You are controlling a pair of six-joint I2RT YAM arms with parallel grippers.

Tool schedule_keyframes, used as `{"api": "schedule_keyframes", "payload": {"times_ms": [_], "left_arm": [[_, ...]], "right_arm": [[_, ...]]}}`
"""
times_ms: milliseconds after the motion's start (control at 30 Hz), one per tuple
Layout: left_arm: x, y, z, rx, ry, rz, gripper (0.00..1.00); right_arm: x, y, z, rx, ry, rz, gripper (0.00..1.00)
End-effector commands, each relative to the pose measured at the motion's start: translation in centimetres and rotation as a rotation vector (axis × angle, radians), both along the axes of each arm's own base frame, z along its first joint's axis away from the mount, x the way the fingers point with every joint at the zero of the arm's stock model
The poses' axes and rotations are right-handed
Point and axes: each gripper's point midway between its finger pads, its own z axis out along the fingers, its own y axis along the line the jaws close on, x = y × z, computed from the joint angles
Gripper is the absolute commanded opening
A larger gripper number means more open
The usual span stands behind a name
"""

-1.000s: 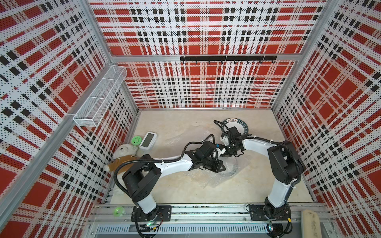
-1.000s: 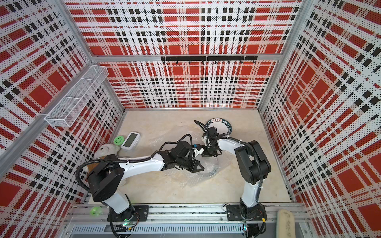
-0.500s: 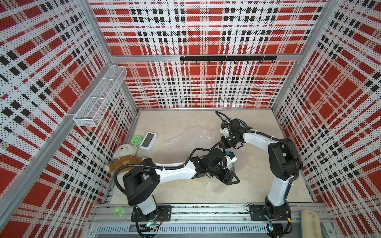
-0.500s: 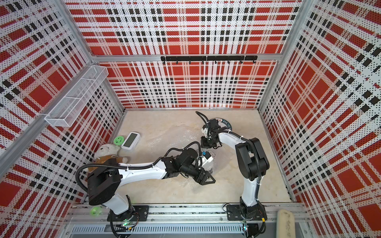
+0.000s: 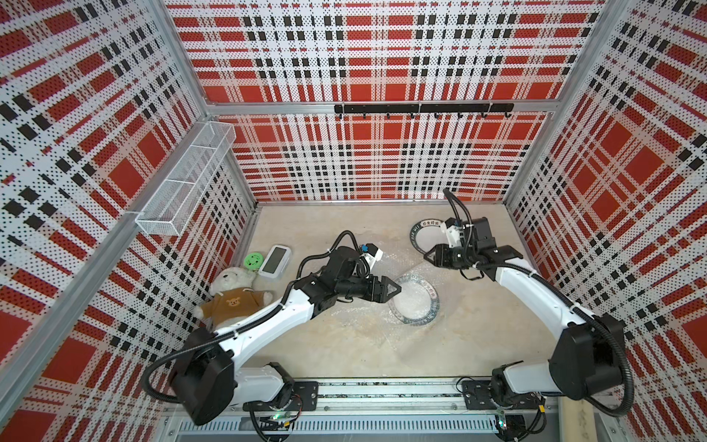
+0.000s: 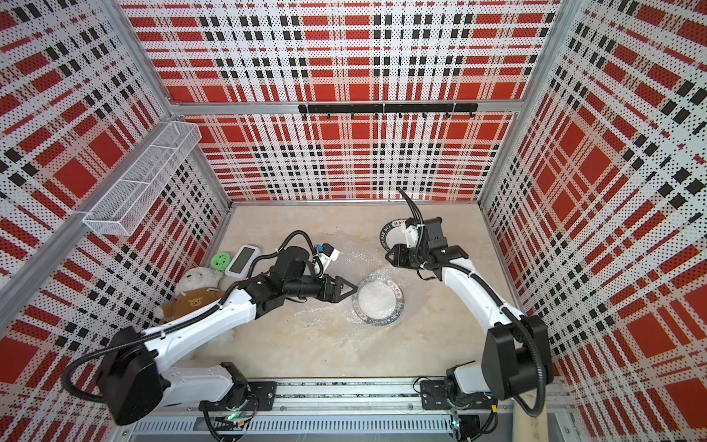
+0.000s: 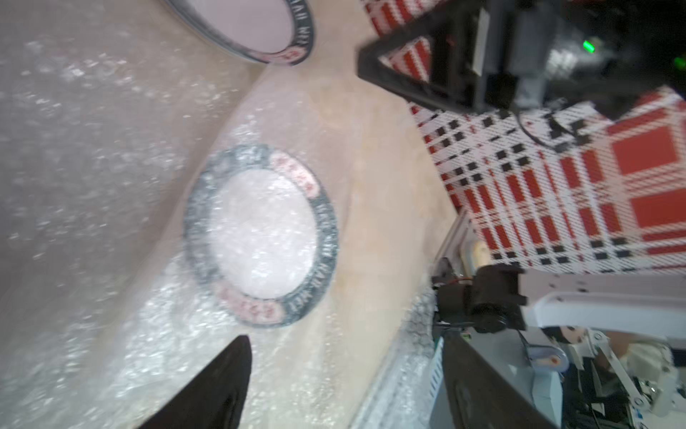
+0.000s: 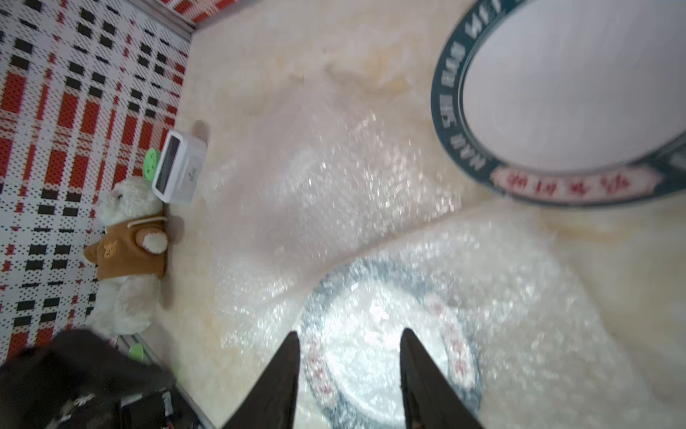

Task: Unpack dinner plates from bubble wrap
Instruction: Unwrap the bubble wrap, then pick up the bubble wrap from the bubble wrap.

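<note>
Change noted: both tools, clamped close together at mid-table a second ago, have drawn apart and let go. The left gripper (image 5: 396, 289) stands wide, with two black fingers (image 7: 222, 379) showing in its wrist view. The right gripper (image 8: 350, 334) shows two fingers parted with nothing between them. Neither carries film or crockery. The wrapped plate (image 5: 414, 304), a round white ceramic dinner plate with a dark lettered band, lies flat just ahead of the left fingertips and ahead of and below the right ones. Its centre is veiled by the bubble wrap (image 8: 334, 200), a clear, whitish small-bubble plastic sheet spread loose over the beige marbled table (image 5: 344, 344) between the tools. A bare plate (image 5: 417, 232) of the same pattern sits just behind the right tool, partly hidden by its wrist. Judgement: one plate is freed and this one is not, so a fresh grip on a film edge is needed. Pose: the left arm is raised, its jaws toward the plate rim. The right arm reaches far, fingers aimed toward the left tool.
</note>
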Motion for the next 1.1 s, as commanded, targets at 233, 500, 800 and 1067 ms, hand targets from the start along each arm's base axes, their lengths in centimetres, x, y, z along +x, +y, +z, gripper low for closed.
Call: {"api": "schedule_keyframes", "payload": {"times_ms": [233,500,800,1067], "left_arm": [[7.0,-2.1,-8.0,0.326,0.046,-0.056,0.72],[8.1,-4.1,-10.5,0.397,0.089,-0.124,0.54],[7.5,-3.8,-12.7,0.430,0.150,-0.139,0.38],[6.6,-2.7,-12.6,0.397,0.184,-0.061,0.13]], "right_arm": [[-6.3,-1.9,-5.6,0.045,0.175,-0.120,0.64],[-6.2,-3.8,-9.5,0.032,0.239,-0.191,0.68],[-4.7,-3.1,-12.1,0.052,0.265,-0.185,0.68],[-0.5,-1.7,-11.8,0.069,0.210,-0.123,0.67]]}}
